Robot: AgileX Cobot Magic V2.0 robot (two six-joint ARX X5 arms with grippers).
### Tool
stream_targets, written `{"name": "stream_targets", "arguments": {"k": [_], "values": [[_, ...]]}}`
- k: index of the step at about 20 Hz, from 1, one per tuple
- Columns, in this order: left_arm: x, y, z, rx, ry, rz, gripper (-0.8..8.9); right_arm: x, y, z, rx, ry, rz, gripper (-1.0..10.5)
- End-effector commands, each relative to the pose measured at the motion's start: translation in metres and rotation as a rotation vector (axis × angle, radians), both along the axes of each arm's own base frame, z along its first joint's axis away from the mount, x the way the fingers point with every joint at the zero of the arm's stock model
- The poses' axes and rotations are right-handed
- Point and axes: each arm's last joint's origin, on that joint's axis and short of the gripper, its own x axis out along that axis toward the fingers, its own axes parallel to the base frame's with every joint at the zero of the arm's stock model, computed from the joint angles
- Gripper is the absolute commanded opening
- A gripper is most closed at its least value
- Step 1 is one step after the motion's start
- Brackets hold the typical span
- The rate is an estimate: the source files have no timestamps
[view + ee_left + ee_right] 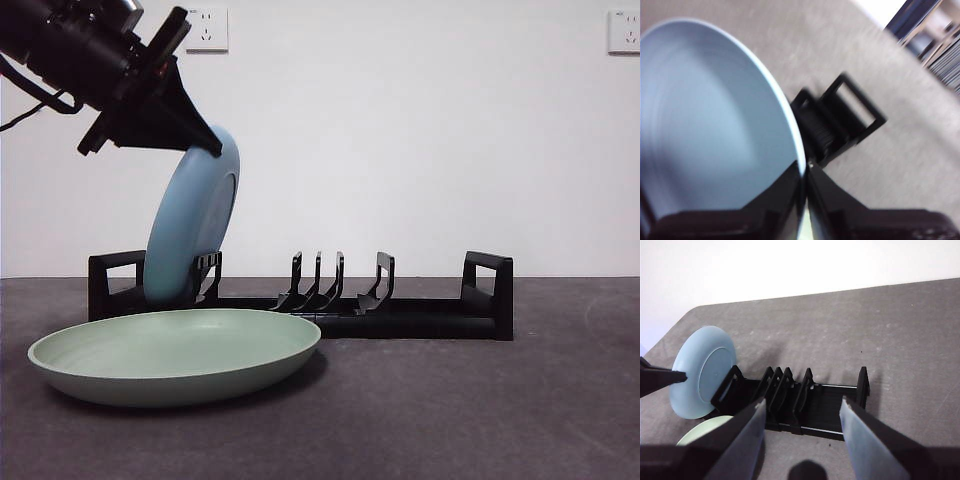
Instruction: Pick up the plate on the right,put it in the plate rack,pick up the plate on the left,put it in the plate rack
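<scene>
Nearest the front camera, at about seven o'clock in that view, lies the green plate (175,353), flat on the dark worktop (480,410) with its rim just ahead of the rack.

Behind it runs the plate rack (400,315), long and low, with a looped handle at each end and its upright prongs grouped toward the middle. The slots from the centre out to the three o'clock end hold nothing.

At the nine o'clock end of the rack stands the blue plate (192,222), on edge and tilted, its lower rim down among the prongs beside the end handle. The left claw (205,140) comes in from eleven o'clock and is clamped on the plate's upper rim; the left wrist view shows both black jaws pinched together over that rim, with the plate's hollow face to one side and the rack's handle beyond.

The right claw (802,412) is held high and back from the rack, out of the front view, its jaws spread apart and gripping nothing.

Farthest back is the white wall with two sockets (207,28).
</scene>
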Motion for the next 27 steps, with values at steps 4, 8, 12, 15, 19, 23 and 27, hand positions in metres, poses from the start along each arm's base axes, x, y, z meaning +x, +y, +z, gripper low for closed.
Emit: {"name": "stream_targets", "arguments": {"k": [4,8,12,15,19,23,27], "values": [[0.000,0.001,-0.001,0.044,-0.038,-0.012,2.59,0.004,0.001,-0.002,0.005,0.020,0.003,2.5],[-0.001,0.001,0.002,0.043,-0.040,-0.013,3.79,0.008,0.006,-0.007,0.037,0.073,0.055,2.5],[-0.009,0.003,0.018,0.032,-0.090,-0.013,3.78,0.017,0.015,-0.015,0.097,0.149,0.221,2.5],[-0.023,0.006,0.039,0.017,-0.158,-0.010,3.78,0.028,0.026,-0.025,0.116,0.220,0.310,2.5],[-0.053,0.013,0.071,0.033,-0.281,-0.029,3.78,0.043,0.047,-0.043,0.101,0.322,0.389,2.5],[-0.111,0.025,0.108,0.161,-0.471,0.043,3.77,0.068,0.079,-0.077,0.064,0.442,0.458,2.5],[-0.173,0.031,0.129,0.356,-0.665,0.100,3.77,0.094,0.108,-0.119,0.036,0.543,0.479,2.5]]}}
